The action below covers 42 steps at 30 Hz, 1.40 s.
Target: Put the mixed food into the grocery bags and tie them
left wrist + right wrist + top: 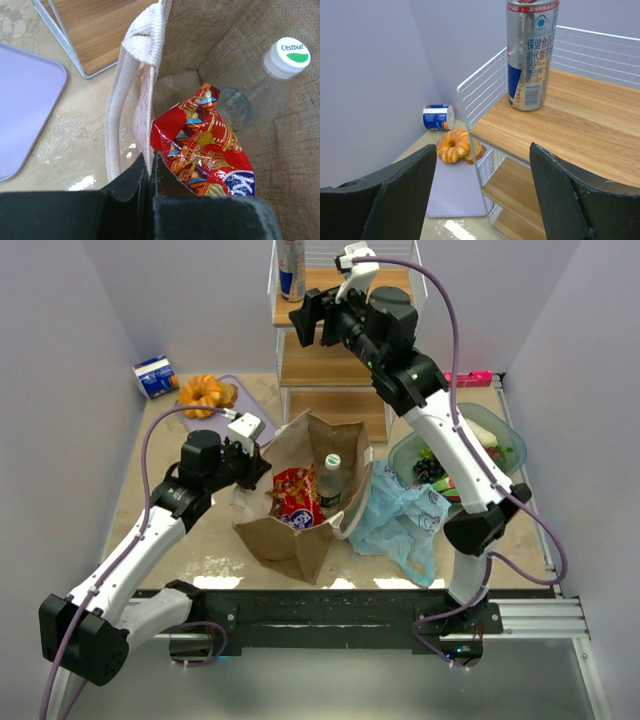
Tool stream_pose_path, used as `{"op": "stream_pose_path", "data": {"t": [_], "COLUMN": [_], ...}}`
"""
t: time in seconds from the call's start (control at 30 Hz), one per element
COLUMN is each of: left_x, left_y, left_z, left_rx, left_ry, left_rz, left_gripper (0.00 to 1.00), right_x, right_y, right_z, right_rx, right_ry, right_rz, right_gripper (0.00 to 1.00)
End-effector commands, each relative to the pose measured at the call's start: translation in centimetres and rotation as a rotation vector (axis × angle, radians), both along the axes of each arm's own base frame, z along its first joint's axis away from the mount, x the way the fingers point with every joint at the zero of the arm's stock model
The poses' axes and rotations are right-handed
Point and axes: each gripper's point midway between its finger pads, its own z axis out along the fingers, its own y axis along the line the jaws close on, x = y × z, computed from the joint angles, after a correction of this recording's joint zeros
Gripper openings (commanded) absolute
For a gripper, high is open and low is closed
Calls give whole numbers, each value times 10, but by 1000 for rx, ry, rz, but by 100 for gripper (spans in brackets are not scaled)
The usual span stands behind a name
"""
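Observation:
The brown paper bag (290, 540) stands open mid-table, and inside it lie the red snack packet (200, 145) and the clear bottle (250, 85). My left gripper (150, 167) is shut on the bag's left rim, beside its white handle (142, 50). A red-blue drink can (530, 55) stands upright on the shelf's top board. The right gripper (482, 150) hovers open in front of the can, a little below it, with nothing between its fingers. To the right of the paper bag, the light-blue plastic bag (405, 520) lies crumpled. Dark grapes (428, 470) and a pale fruit (480, 435) sit in the green bowl (402, 455).
A wire-and-wood shelf (580, 125) stands at the back centre. Left of it a purple tray (455, 190) carries the orange ring pastry (452, 145), with the small blue-white carton (437, 117) behind it by the wall. A pink object (468, 378) lies at the back right.

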Motion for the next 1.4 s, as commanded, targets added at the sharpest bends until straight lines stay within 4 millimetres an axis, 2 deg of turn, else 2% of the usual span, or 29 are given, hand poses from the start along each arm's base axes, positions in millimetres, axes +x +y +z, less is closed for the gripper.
{"op": "stream_pose_path", "data": {"t": [0.0, 0.07, 0.1, 0.13, 0.2, 0.53, 0.63, 0.77, 1.23, 1.37], "left_x": [0, 0, -1, 0, -1, 0, 0, 1, 2, 2], "left_y": [-7, -8, -8, -8, -8, -7, -7, -8, -10, -10], "left_z": [16, 15, 14, 15, 15, 16, 15, 14, 10, 7], "left_rx": [-43, -45, -46, -48, -46, -41, -42, -41, -38, -35], "left_ry": [-43, -39, -37, -40, -40, -46, -44, -40, -27, -19], "left_rz": [-26, -29, -30, -31, -32, -23, -28, -31, -38, -38], "left_gripper": [0, 0, 0, 0, 0, 0, 0, 0, 0, 0], "right_x": [14, 27, 38, 42, 57, 97, 103, 115, 119, 119], "right_y": [-1, -4, 1, -1, 4, 8, 12, 18, 18, 21], "right_z": [19, 20, 9, 12, 3, -10, -12, -24, -1, 3], "right_rx": [13, 19, 9, 16, 11, 48, 68, 79, 126, 133], "right_ry": [-81, -103, -91, -105, -108, -156, -163, -161, -275, -313], "right_rz": [57, 51, 56, 51, 51, 11, 16, 12, -6, 11], "right_gripper": [77, 74, 73, 73, 73, 75, 78, 81, 82, 77]}}
